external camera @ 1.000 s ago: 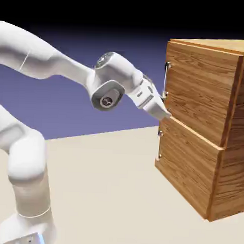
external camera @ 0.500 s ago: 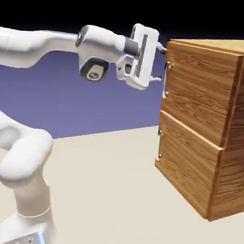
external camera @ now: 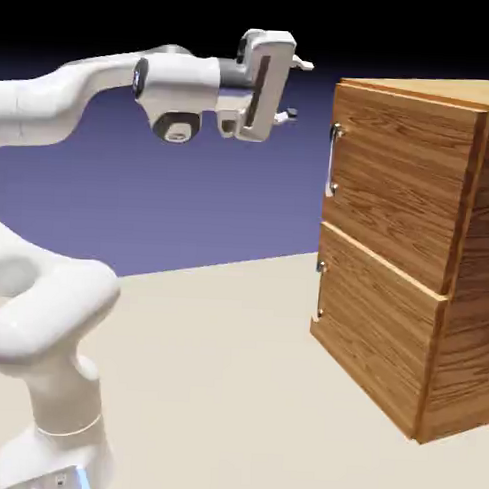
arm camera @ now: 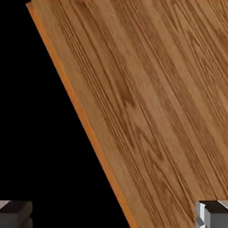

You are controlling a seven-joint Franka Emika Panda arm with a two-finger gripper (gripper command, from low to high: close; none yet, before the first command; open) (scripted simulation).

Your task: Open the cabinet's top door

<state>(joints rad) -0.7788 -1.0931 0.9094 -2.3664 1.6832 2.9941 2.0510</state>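
My gripper (external camera: pixel 296 89) hung in the air with its jaws spread wide and nothing between them, up near the top left corner of the cabinet (external camera: pixel 409 246) but apart from it. The top door (external camera: pixel 391 180) sat flush and closed, its vertical silver handle (external camera: pixel 333 160) below and to the right of my fingers, untouched. Along my hand's view, wood grain (arm camera: pixel 147 102) filled the right side at a slant, black the left, with my two grey fingertips (arm camera: pixel 15 213) at the bottom corners.
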